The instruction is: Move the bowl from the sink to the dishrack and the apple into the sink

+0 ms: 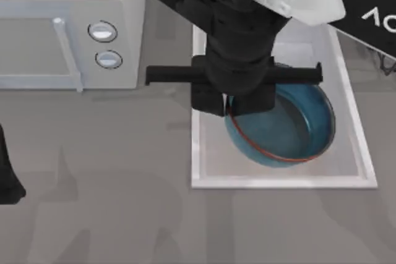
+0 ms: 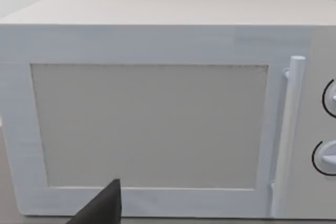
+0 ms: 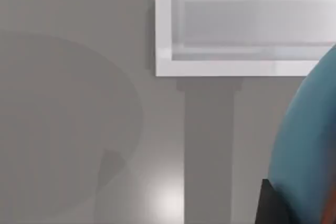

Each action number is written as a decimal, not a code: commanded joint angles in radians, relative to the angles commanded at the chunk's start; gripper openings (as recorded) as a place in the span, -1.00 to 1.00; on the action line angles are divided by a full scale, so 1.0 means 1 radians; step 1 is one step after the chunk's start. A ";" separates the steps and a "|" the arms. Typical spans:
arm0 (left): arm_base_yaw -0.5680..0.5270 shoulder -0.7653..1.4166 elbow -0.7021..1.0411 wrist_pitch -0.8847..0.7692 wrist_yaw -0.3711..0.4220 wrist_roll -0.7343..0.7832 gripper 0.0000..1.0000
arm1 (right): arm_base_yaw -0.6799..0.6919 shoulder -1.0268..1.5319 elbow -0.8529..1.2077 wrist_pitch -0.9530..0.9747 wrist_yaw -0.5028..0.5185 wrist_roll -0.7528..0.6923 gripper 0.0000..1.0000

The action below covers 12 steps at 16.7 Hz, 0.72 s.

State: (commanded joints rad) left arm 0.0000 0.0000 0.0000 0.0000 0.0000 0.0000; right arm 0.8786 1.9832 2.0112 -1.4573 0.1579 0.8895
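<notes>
Blue bowl (image 1: 284,125) sits tilted over the sink (image 1: 362,153), w/ right gripper (image 1: 238,106) at its microwave (image 1: 68,29)-side rim, apparently pinching it; dishrack (image 1: 387,63) lies across the sink, away from microwave.

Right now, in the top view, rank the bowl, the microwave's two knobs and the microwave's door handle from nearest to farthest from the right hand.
1. The bowl: over the sink, directly under the right hand, at its rim.
2. The microwave knobs: left of the sink.
3. The door handle: farther left on the microwave.
</notes>
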 joint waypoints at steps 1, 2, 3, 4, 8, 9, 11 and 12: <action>0.000 0.000 0.000 0.000 0.000 0.000 1.00 | 0.027 -0.061 -0.034 -0.030 0.003 0.027 -1.00; 0.000 0.000 0.000 0.000 0.000 0.000 1.00 | 0.051 -0.114 -0.065 -0.056 0.007 0.051 -1.00; 0.000 0.000 0.000 0.000 0.000 0.000 1.00 | 0.073 -0.158 -0.091 -0.079 0.009 0.072 -1.00; 0.000 0.000 0.000 0.000 0.000 0.000 1.00 | 0.090 -0.190 -0.112 -0.097 0.011 0.089 -1.00; 0.000 0.000 0.000 0.000 0.000 0.000 1.00 | 0.109 -0.224 -0.137 -0.117 0.014 0.106 -1.00; 0.000 0.000 0.000 0.000 0.000 0.000 1.00 | 0.109 -0.224 -0.137 -0.117 0.014 0.106 -1.00; 0.000 0.000 0.000 0.000 0.000 0.000 1.00 | 0.104 -0.222 -0.135 -0.115 0.013 0.105 -1.00; 0.000 0.000 0.000 0.000 0.000 0.000 1.00 | 0.094 -0.226 -0.143 -0.107 0.014 0.095 -1.00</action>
State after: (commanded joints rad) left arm 0.0000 0.0000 0.0000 0.0000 0.0000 0.0000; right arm 0.9725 1.7573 1.8685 -1.5640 0.1718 0.9844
